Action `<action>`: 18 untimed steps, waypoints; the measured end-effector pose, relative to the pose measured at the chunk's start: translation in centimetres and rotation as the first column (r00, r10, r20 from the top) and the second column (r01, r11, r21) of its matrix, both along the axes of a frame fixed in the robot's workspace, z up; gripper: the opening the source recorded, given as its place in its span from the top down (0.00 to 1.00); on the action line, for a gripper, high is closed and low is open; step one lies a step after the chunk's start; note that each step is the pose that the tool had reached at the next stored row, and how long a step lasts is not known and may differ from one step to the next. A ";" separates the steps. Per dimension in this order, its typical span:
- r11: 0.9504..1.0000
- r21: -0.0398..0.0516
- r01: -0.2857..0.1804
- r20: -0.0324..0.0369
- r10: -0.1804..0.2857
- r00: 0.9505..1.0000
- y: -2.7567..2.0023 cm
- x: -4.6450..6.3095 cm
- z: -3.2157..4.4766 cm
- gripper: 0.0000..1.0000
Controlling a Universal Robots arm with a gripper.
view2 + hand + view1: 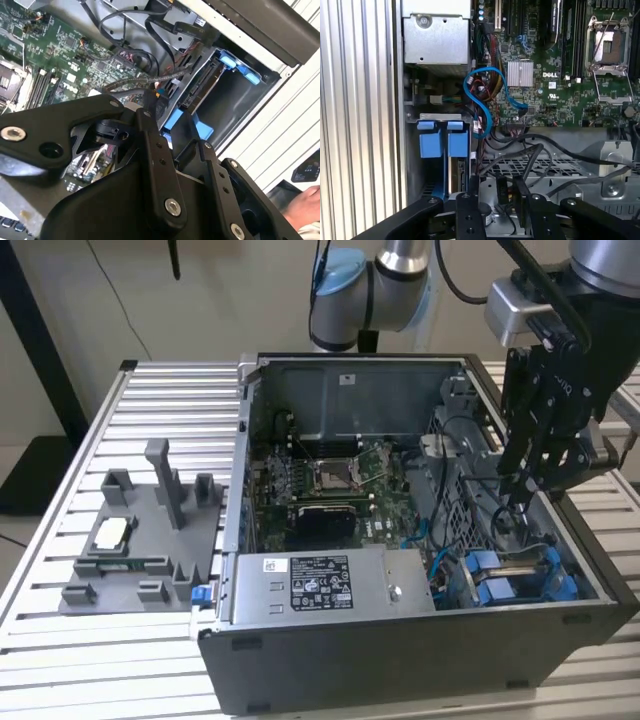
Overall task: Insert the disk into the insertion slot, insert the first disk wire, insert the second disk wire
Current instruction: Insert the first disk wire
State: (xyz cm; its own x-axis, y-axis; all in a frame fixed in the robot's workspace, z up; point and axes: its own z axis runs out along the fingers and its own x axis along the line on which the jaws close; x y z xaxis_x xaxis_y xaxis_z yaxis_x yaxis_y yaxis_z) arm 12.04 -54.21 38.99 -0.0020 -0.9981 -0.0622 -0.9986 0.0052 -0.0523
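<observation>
Slatted metal table (150, 390) carries an open computer case (400, 665), cables (530, 146) crowding the gripper (518, 502), grip unclear.

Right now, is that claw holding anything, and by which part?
Apparently yes: the claw pinches a black wire plug by its sides, inside the computer case.
</observation>
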 end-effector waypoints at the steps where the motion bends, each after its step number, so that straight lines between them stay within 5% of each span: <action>1: 1.000 0.005 0.000 0.003 0.000 1.000 0.01 0.0 -0.04 0.60; 4: 1.000 0.025 0.000 0.008 0.000 1.000 0.03 0.0 -0.15 0.62; 5: 1.000 0.031 0.000 0.009 0.000 1.000 0.03 0.0 -0.21 0.69; 9: 0.999 0.048 0.000 0.012 0.000 1.000 0.04 -0.1 -0.43 0.69; 18: 0.999 0.049 0.000 0.012 0.000 1.000 0.04 -0.1 -0.53 0.81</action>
